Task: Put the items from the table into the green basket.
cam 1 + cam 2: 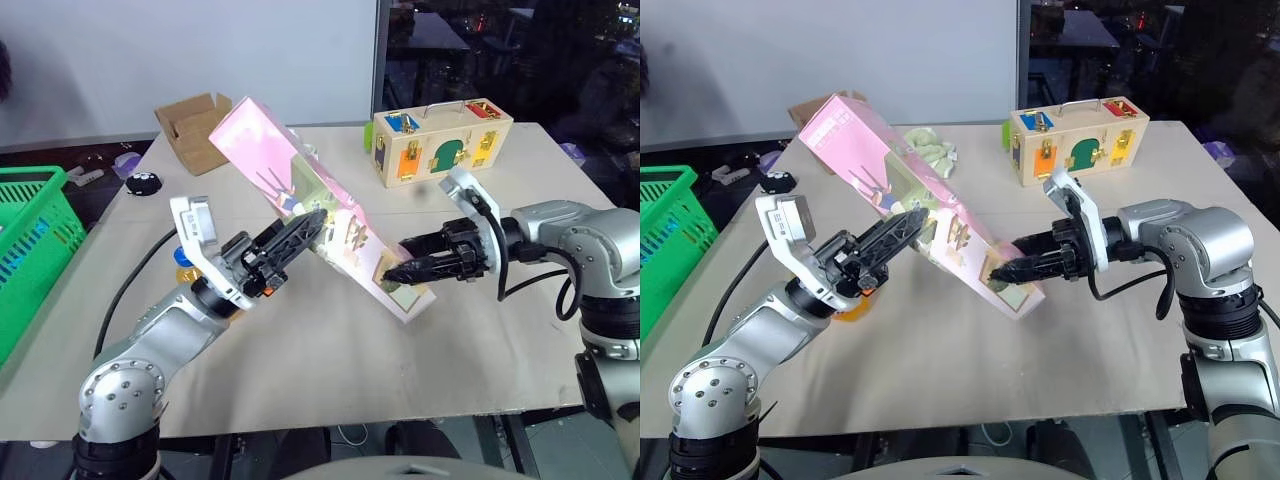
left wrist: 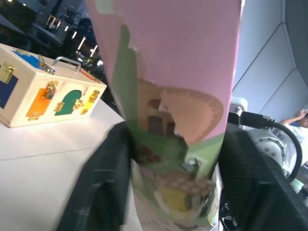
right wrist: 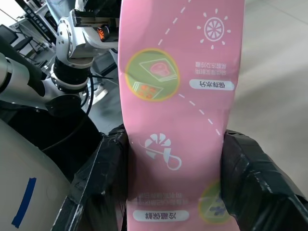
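Pincers (image 1: 305, 232) (image 1: 400, 270) clamp carton (image 1: 300, 185); latch box (image 1: 440, 140) behind.

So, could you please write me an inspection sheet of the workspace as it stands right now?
Surface: pale beige table, bare along its near edge.
Job's things: pink carton held tilted above the table; orange-drink bottle partly hidden behind the left arm; green basket off the table's left side.
Clutter: wooden latch box, open cardboard box, small black object, pale crumpled item.
Grippers: left pincer shut on the carton's middle; right pincer shut on its lower end.
Cables: black cable across the table's left edge.
Surroundings: white wall behind, dark glass to the right.
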Robot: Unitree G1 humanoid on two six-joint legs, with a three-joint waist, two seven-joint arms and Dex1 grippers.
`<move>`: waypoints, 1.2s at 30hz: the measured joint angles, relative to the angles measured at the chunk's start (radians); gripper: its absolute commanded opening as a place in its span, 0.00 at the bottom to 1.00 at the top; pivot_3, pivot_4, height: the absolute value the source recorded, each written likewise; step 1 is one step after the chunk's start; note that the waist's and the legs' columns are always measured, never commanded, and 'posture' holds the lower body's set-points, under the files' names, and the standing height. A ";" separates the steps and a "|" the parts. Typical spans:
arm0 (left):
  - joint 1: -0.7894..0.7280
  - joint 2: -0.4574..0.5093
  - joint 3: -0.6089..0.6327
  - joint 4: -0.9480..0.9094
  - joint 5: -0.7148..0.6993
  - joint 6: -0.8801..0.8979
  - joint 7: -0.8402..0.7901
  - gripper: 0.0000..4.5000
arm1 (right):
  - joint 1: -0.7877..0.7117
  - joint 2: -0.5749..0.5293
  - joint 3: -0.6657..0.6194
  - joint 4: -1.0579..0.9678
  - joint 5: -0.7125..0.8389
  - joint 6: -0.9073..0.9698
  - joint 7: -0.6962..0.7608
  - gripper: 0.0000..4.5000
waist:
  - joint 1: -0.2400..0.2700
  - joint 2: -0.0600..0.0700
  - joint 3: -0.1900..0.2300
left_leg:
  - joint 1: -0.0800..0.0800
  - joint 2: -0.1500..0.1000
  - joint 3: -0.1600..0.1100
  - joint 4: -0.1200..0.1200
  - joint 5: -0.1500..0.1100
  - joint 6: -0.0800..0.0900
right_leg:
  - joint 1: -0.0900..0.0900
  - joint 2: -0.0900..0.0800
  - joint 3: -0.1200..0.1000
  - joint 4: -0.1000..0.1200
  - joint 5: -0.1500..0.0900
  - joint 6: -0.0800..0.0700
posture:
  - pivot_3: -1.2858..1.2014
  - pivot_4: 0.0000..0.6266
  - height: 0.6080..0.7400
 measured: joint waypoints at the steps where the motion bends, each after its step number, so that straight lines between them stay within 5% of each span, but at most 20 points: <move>1: 0.000 0.003 0.003 0.000 -0.001 -0.002 0.000 0.52 | 0.002 0.002 0.002 0.001 0.005 -0.011 -0.004 0.71 | 0.000 0.000 0.000 | 0.000 0.000 0.000 0.000 0.000 0.000 | 0.000 0.000 0.000 0.000 0.000 0.000 | 0.53 0.00 1.00; 4: 0.003 0.005 0.012 0.000 0.000 -0.007 0.002 0.52 | 0.003 0.009 0.014 0.002 0.022 -0.042 -0.013 0.94 | 0.001 0.000 0.000 | 0.000 0.000 0.000 0.000 0.000 0.000 | 0.000 0.000 0.000 0.000 0.000 0.000 | 0.53 0.00 1.00; 17: -0.061 0.112 0.219 0.087 0.034 -0.060 0.145 0.52 | 0.130 0.097 -0.016 -0.118 -0.109 -0.550 -0.235 0.94 | 0.005 -0.001 0.000 | -0.001 0.000 -0.003 0.000 0.000 0.000 | 0.000 0.000 -0.002 0.000 0.000 0.000 | 0.56 0.00 1.00; 24: -0.140 0.326 0.416 0.160 -0.041 -0.055 0.325 0.52 | 0.108 0.214 0.147 -0.098 -0.204 -0.676 -0.310 0.94 | 0.024 -0.004 0.001 | 0.000 0.001 -0.004 -0.002 0.001 -0.002 | -0.001 0.000 -0.003 0.002 0.000 0.000 | 0.61 0.00 1.00; 29: -0.054 0.472 0.539 0.253 0.161 -0.016 0.336 0.52 | 0.025 0.310 0.221 -0.015 -0.233 -0.711 -0.334 0.94 | 0.060 -0.003 0.001 | 0.001 0.000 -0.005 -0.005 0.002 -0.004 | -0.001 0.000 -0.005 0.002 0.000 0.000 | 0.63 0.00 1.00; 36: 0.091 0.478 0.766 0.332 0.336 0.030 0.234 0.52 | -0.038 0.414 0.274 0.115 -0.250 -0.784 -0.309 0.94 | 0.125 -0.006 0.000 | -0.001 0.001 -0.009 -0.008 0.005 -0.008 | -0.001 -0.001 -0.011 -0.001 -0.001 -0.001 | 0.68 0.00 1.00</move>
